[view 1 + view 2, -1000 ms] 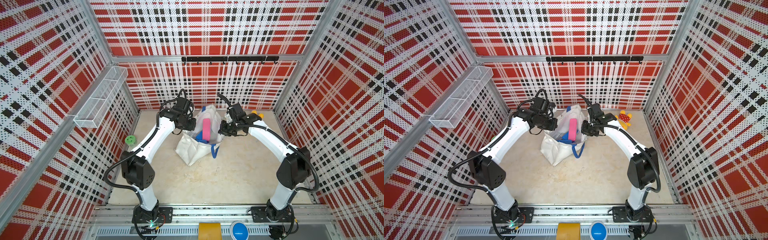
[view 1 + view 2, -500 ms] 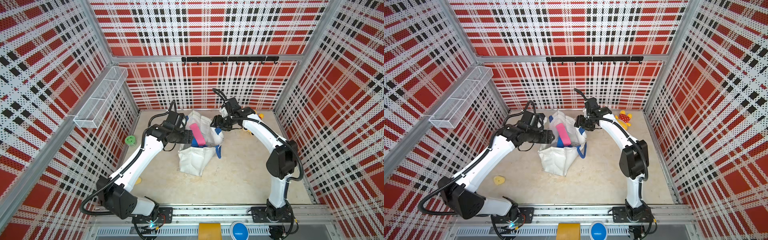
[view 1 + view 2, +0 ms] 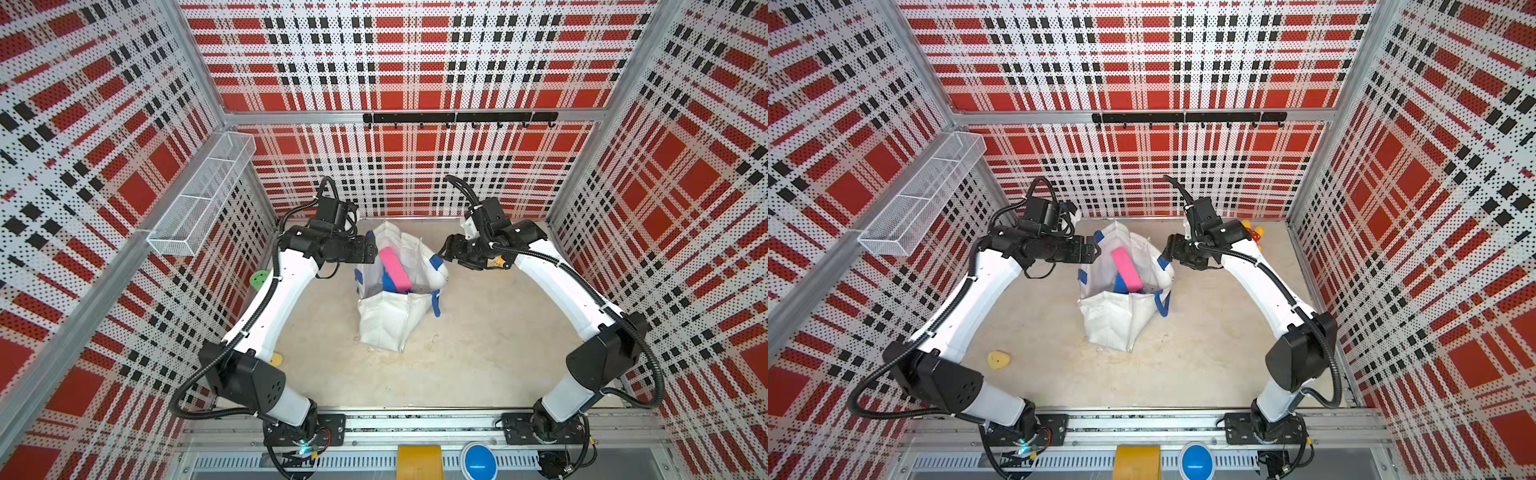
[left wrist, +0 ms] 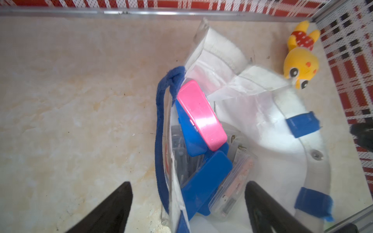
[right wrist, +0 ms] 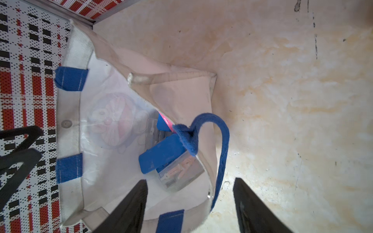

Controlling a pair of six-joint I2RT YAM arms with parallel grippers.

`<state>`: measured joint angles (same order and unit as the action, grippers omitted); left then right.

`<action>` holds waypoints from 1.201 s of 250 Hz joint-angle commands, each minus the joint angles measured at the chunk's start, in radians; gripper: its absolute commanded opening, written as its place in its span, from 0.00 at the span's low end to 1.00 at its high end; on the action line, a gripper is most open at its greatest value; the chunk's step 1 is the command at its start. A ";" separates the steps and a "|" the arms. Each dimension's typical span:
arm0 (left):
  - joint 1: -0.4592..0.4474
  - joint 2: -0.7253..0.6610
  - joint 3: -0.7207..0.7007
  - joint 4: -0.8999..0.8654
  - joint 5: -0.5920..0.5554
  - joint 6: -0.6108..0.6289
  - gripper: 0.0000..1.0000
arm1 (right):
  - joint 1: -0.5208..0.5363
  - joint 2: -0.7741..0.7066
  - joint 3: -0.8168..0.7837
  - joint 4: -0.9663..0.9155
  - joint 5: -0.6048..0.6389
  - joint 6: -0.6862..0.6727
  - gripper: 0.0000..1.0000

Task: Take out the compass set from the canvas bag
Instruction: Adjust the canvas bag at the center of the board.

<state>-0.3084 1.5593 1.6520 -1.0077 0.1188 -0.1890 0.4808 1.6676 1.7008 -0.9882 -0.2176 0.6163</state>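
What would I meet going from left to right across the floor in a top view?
yellow lump → left gripper → pink case → right gripper → yellow plush toy

Canvas bag (image 3: 390, 324) stands toward the far edge of the surface (image 3: 478, 357), mouth open upward. A pink case (image 3: 395, 268) leans tilted across the opening on its left-edge side, with its upper end at the rim. Below it, a blue case (image 4: 205, 177) overlaps part of the clear case (image 4: 234, 185). The right-edge half of the interior is unobstructed. A blue handle (image 4: 160, 141) loops along the left rim. Open surface lies along the near edge.
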 commanded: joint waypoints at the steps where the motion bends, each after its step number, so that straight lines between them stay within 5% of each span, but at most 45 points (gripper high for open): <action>1: -0.002 0.042 0.013 -0.055 -0.031 0.037 0.87 | 0.035 -0.015 -0.064 0.013 -0.005 0.031 0.71; 53: -0.002 0.092 -0.019 -0.044 -0.019 0.042 0.82 | 0.060 0.020 -0.130 0.070 -0.029 0.057 0.73; 126: -0.024 0.173 -0.051 -0.016 0.023 0.036 0.68 | 0.077 0.106 -0.125 0.118 -0.060 0.068 0.56; 148: -0.035 0.194 -0.046 -0.016 0.034 0.036 0.53 | 0.079 0.115 -0.127 0.129 -0.067 0.074 0.49; 185: -0.035 0.214 0.003 -0.019 0.056 0.027 0.00 | 0.080 0.121 -0.138 0.168 -0.088 0.088 0.32; 252: -0.041 0.237 0.287 -0.105 0.020 0.056 0.00 | 0.084 0.163 -0.163 0.331 -0.160 0.146 0.17; 300: -0.084 0.256 0.460 -0.113 0.019 0.096 0.00 | 0.112 0.153 -0.326 0.714 -0.148 0.284 0.18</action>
<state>-0.3489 1.8420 1.9797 -1.2068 0.1207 -0.1421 0.5522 1.8244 1.4818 -0.6167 -0.3435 0.7895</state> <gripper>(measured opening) 0.059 0.170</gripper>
